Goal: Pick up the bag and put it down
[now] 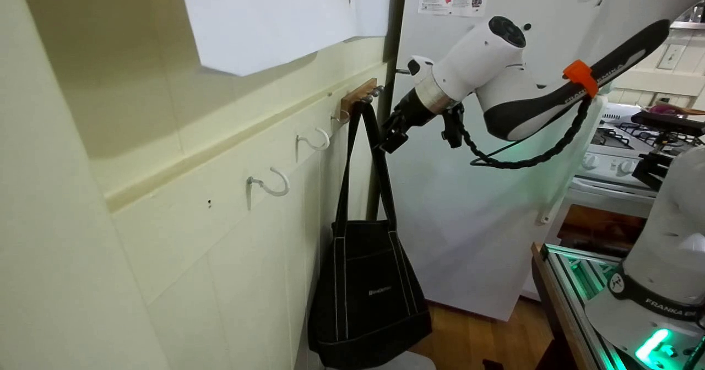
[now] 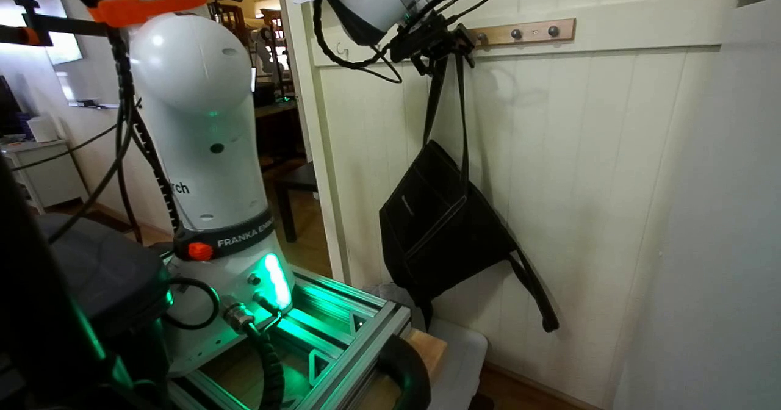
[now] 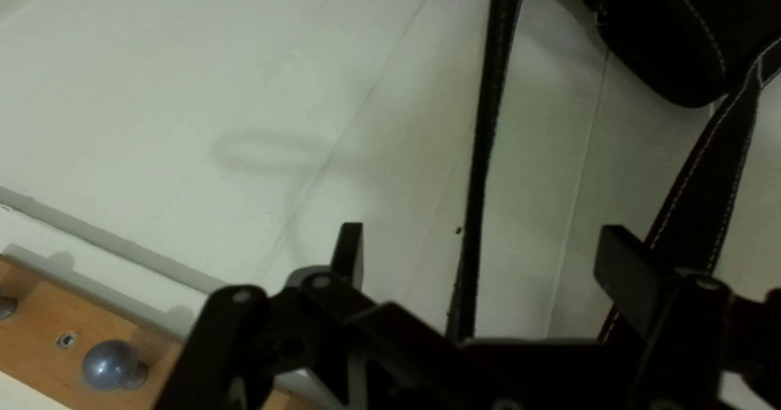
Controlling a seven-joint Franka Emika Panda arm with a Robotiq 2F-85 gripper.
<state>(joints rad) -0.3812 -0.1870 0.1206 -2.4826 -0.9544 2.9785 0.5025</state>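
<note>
The black fabric bag [image 1: 374,287] hangs by its long straps from the knobbed wooden rack [image 1: 352,100] on the wall. It also shows in an exterior view [image 2: 439,227], with another strap hanging loose at its lower side. Part of its body shows in the wrist view [image 3: 677,25]. My gripper [image 1: 388,139] is at the upper straps, just below the rack; it also shows there in an exterior view [image 2: 448,62]. In the wrist view the gripper [image 3: 482,242] is open. One thin strap [image 3: 488,123] runs between the fingers, apart from both tips. Another strap [image 3: 689,227] passes behind the right finger. The strap tops at the rack are partly hidden by the gripper.
White hooks [image 1: 275,185] stick out of the wall along the same rail. A paper sheet [image 1: 275,17] hangs above. A white fridge [image 1: 451,232] stands beside the bag. A pale bench-like surface [image 2: 467,355] is under the bag, next to the robot's metal frame [image 2: 366,349].
</note>
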